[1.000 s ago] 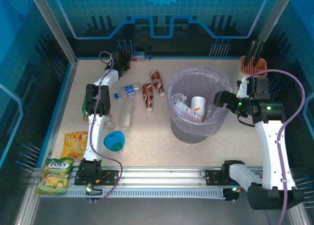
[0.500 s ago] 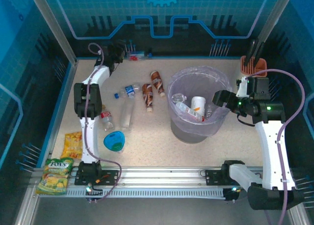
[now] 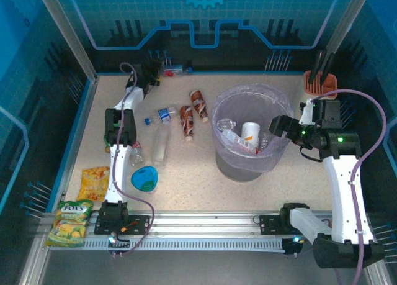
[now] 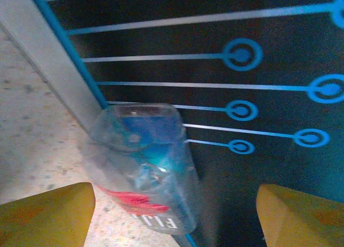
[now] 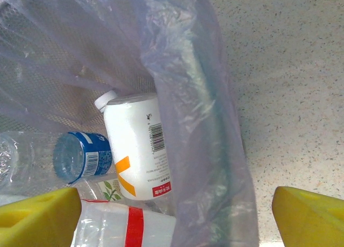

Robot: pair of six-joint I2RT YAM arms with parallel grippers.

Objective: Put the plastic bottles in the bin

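Left gripper (image 4: 173, 217) is at the far edge, now spread astride a bottle (image 4: 148, 166); next, pinch it. Right gripper (image 3: 277, 125) hangs spread beside the bin (image 3: 239, 164).

The left arm (image 3: 119, 142) stretches far forward from its base, links nearly straight, with the left hand (image 3: 152, 72) out at the far left; its yellow fingers (image 4: 48, 214) stand wide apart. The right arm (image 3: 341, 179) rises upright, then bends at the elbow toward the middle, the right hand (image 3: 277, 125) pointing left and down, its fingers (image 5: 37, 214) spread wide and gripping nothing.
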